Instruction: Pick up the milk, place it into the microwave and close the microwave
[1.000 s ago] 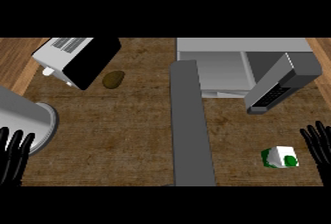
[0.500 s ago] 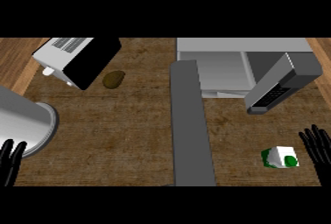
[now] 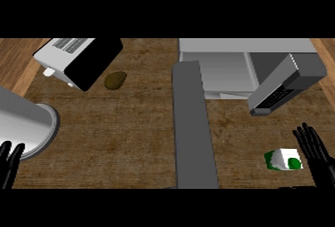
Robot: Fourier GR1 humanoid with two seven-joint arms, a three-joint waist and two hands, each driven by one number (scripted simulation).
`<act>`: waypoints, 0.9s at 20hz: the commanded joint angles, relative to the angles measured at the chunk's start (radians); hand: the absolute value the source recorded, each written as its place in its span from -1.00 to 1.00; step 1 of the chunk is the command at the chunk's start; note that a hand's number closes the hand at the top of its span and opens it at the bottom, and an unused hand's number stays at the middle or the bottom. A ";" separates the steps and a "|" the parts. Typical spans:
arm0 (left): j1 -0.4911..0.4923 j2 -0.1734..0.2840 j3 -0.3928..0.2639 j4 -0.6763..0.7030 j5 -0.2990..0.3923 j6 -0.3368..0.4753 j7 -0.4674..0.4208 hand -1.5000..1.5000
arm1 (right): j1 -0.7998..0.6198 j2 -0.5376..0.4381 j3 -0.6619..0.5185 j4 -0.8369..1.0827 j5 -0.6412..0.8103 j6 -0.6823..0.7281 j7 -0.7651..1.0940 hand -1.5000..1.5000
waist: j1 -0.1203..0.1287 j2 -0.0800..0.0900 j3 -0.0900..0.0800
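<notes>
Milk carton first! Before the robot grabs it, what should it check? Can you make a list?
1. Milk carton in sight, nothing on top of it: ok.
2. Right hand open, fingers straight, beside the carton: ok.
3. Right hand holding the carton: not ok, it has not closed on it yet.
4. Microwave door open: ok, it swings out toward the robot.
5. Room inside the microwave: cannot tell, only part of the inside shows.
6. Left hand out of the way: ok, open at the lower left edge, beside the metal pot.
</notes>
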 commanded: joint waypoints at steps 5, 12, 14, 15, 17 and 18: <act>-0.021 -0.010 -0.043 0.022 -0.041 0.048 -0.011 -1.00 | -0.064 -0.005 0.036 0.175 0.050 -0.025 -0.175 -1.00 | -0.003 0.000 0.000; 0.032 -0.011 -0.070 -0.027 -0.049 0.049 -0.026 -1.00 | -0.199 -0.116 -0.032 0.514 0.090 -0.153 -0.312 -1.00 | 0.004 0.001 0.001; 0.010 0.007 0.032 0.009 0.018 -0.022 -0.015 -1.00 | -0.265 -0.085 -0.015 0.642 0.127 -0.220 -0.370 -1.00 | 0.008 0.002 0.001; -0.032 -0.010 -0.013 0.078 -0.057 0.008 -0.060 -1.00 | -0.259 -0.128 -0.019 0.592 0.100 -0.166 -0.310 -1.00 | 0.001 0.001 0.000; -0.010 0.008 0.010 -0.026 -0.008 0.000 0.020 -1.00 | -0.311 -0.162 -0.035 0.742 0.122 -0.173 -0.416 -1.00 | 0.012 0.005 0.003; -0.013 0.016 0.033 0.024 0.022 -0.026 -0.009 -1.00 | -0.306 -0.136 -0.018 0.762 0.126 -0.155 -0.426 -1.00 | 0.013 0.005 0.002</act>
